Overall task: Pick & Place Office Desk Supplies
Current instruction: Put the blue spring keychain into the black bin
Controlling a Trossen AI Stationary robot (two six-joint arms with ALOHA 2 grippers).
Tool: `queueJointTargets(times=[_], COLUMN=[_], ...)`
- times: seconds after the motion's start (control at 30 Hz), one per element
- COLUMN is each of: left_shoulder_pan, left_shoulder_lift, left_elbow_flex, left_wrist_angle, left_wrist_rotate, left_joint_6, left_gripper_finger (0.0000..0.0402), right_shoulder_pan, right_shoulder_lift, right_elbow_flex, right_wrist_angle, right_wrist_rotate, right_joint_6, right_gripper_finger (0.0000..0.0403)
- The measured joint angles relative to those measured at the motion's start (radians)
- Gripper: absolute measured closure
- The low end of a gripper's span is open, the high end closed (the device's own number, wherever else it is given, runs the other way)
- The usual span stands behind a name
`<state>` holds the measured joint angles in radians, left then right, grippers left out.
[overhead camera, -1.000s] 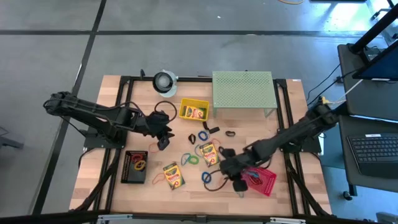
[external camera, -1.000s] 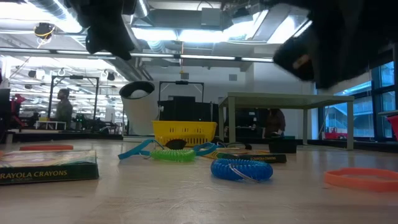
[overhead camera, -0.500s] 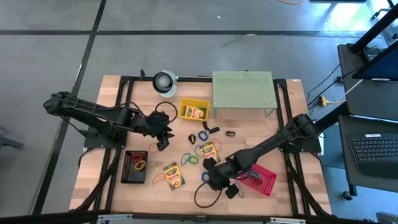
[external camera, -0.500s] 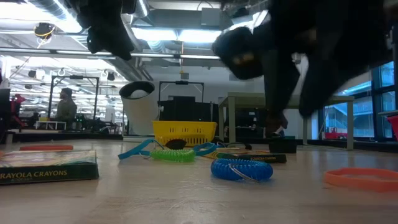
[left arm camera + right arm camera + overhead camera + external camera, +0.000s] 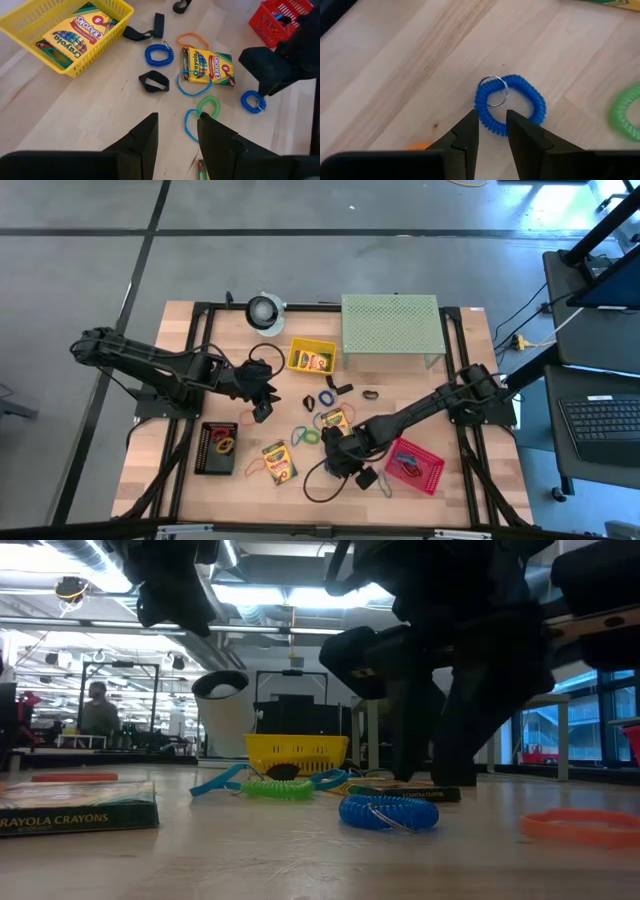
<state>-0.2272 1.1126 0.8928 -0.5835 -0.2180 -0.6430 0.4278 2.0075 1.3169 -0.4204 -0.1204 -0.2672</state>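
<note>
A blue coil loop with a metal ring (image 5: 510,105) lies flat on the wood table (image 5: 300,495), also seen in the low view (image 5: 388,812). My right gripper (image 5: 492,122) hangs just above the loop's near side, pointing steeply down, open by a narrow gap with nothing between the fingers. It shows in the high view (image 5: 335,462). A crayon box (image 5: 335,423) lies just beyond it, and another (image 5: 279,462) to its left. My left gripper (image 5: 177,125) waits open in the air at the table's left (image 5: 262,408).
A yellow basket (image 5: 312,358) holds a crayon box. A red basket (image 5: 418,468) sits right of my right gripper. A black tray (image 5: 217,448), a pale green perforated stand (image 5: 390,327) and a round roll (image 5: 265,310) stand around. Green, blue and orange loops and black clips lie mid-table.
My right gripper has travelled from beside the red basket toward the table's left edge and down, rolling about its own axis. It now stands over the blue coil loop. Nothing on the table has moved.
</note>
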Motion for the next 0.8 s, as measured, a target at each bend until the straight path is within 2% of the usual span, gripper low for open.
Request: queueJointTargets(times=[0.6, 0.7, 0.8], left_shoulder_pan=[0.000, 0.000, 0.000], left_shoulder_lift=[0.000, 0.000, 0.000], left_elbow_flex=[0.000, 0.000, 0.000], left_wrist_angle=[0.005, 0.009, 0.011], left_wrist_rotate=[0.001, 0.001, 0.002], left_joint_6=[-0.001, -0.001, -0.001], left_gripper_finger=[0.0272, 0.0272, 0.0272], right_shoulder_pan=[-0.001, -0.003, -0.003], right_shoulder_lift=[0.060, 0.061, 0.062], right_elbow_flex=[-0.034, -0.034, -0.035], right_wrist_angle=[0.093, 0.092, 0.093], right_wrist_rotate=[-0.010, -0.006, -0.006], right_joint_6=[0.020, 0.043, 0.043], right_gripper_finger=[0.0306, 0.0323, 0.0360])
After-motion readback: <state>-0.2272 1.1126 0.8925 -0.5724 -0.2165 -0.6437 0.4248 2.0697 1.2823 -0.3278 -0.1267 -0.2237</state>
